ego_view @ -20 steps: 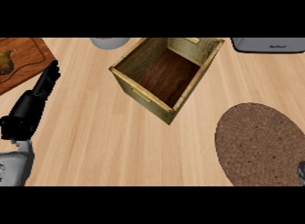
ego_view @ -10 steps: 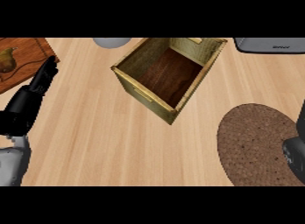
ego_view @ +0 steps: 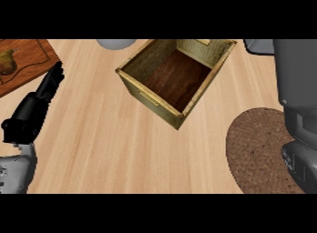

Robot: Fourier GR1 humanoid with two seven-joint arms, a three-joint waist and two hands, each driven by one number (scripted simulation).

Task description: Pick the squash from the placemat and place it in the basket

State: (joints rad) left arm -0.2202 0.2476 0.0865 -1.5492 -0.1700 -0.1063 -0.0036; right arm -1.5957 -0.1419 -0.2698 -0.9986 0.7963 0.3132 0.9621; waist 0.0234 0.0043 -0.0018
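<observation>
The basket (ego_view: pixel 150 96) is an open wooden box standing askew at the counter's upper middle; its inside shows only a dark bare floor. The round brown placemat (ego_view: pixel 255 145) lies at the lower right, and no squash shows on its visible part. My right forearm (ego_view: pixel 306 86) is a large grey shape covering the placemat's right side and running up out of the view; its hand does not show. My left hand (ego_view: pixel 35 109) lies at the left with straight fingers pointing up towards a wooden board.
A wooden board (ego_view: pixel 33 68) at the upper left carries a pear-shaped brownish-green fruit (ego_view: pixel 5 60). A grey rounded object (ego_view: pixel 116 43) sits at the top edge left of the basket. A grey appliance corner (ego_view: pixel 258 46) shows at the top right.
My right forearm has come in from the lower right and risen along the right edge, now covering more of the placemat. The left hand has stayed about where it was.
</observation>
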